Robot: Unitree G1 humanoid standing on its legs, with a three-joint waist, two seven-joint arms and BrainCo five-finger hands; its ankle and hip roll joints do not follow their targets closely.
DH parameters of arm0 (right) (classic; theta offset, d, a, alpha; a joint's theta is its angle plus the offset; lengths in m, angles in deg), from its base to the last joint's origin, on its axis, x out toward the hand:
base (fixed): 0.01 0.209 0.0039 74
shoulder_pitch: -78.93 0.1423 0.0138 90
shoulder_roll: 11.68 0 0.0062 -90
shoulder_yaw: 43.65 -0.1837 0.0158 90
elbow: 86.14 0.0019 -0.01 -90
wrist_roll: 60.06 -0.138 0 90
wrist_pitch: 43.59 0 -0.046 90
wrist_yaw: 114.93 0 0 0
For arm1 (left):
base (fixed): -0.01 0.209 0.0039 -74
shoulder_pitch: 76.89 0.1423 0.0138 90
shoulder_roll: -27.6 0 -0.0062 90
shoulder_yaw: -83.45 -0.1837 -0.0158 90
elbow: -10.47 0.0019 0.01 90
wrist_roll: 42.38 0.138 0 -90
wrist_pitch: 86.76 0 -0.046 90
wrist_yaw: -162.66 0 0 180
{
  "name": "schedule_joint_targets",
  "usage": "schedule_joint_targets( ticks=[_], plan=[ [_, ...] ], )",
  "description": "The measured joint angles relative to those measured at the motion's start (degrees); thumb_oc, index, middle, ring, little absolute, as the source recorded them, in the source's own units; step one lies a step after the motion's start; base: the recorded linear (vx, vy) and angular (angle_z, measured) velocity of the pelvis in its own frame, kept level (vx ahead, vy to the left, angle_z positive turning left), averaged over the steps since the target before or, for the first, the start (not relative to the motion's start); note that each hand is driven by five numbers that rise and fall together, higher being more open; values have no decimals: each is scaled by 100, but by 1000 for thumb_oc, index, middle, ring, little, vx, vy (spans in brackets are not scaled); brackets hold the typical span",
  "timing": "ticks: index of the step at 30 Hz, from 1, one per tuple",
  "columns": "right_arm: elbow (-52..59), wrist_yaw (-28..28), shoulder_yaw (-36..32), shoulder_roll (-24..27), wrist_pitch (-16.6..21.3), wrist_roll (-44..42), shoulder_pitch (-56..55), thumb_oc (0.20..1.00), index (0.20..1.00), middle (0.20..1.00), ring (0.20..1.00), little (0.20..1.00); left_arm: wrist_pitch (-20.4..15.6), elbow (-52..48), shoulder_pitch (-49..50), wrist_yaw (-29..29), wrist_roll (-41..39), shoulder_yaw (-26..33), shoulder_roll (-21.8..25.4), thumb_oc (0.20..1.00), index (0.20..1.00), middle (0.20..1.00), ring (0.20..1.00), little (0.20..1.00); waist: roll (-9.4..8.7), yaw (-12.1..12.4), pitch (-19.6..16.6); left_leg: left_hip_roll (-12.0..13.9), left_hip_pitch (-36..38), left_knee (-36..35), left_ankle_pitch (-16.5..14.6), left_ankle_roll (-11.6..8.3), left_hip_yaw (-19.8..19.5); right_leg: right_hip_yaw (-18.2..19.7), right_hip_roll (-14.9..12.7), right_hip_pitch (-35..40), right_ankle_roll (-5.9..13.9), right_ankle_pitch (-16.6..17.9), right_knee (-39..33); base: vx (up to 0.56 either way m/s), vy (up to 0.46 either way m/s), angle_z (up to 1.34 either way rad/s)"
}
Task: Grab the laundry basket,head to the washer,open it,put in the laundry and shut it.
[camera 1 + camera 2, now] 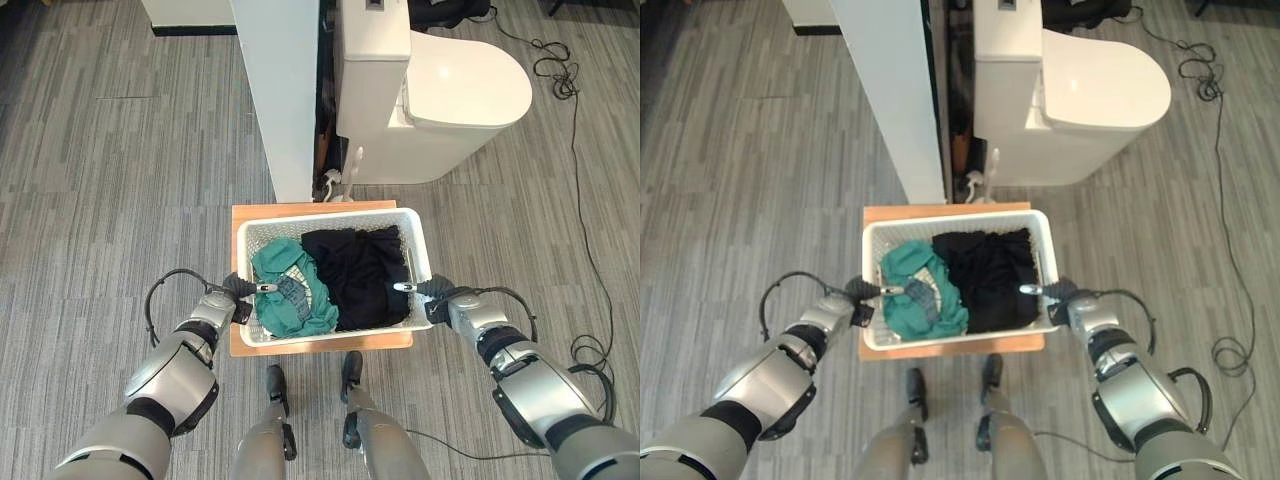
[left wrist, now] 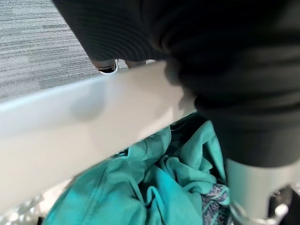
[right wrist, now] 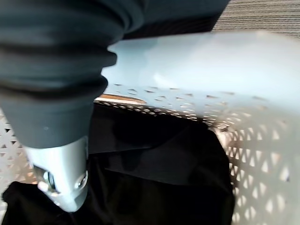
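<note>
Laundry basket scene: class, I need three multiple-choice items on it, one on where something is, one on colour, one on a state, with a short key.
1. What does the white laundry basket rest on?
A. the toilet lid
B. a low wooden stand
C. the bare floor

2. What colours are the clothes in the basket?
A. red and yellow
B. white and grey
C. teal and black

3. Where are the robot's hands?
A. one at each side rim of the basket
B. both on the toilet
C. both hanging by its legs

Key:
1 B, the wooden stand edges show around the basket.
2 C, a teal garment lies beside a black garment.
3 A, left hand and right hand meet opposite rims.
</note>
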Motion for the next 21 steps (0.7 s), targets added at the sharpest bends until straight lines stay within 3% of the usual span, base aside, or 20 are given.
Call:
schedule_joint_targets(
  ticks=[21],
  plan=[
    [1001, -261, -413, 106, 11, 355, -430, 1000, 1000, 1000, 1000, 1000, -2, -101, 2, -87, -21, 159, -33, 1000, 1000, 1000, 1000, 1000, -32, -11, 27, -6, 8, -47, 15, 5, -3, 4, 1, -9, 12, 0, 0, 0, 0, 0]
  ],
)
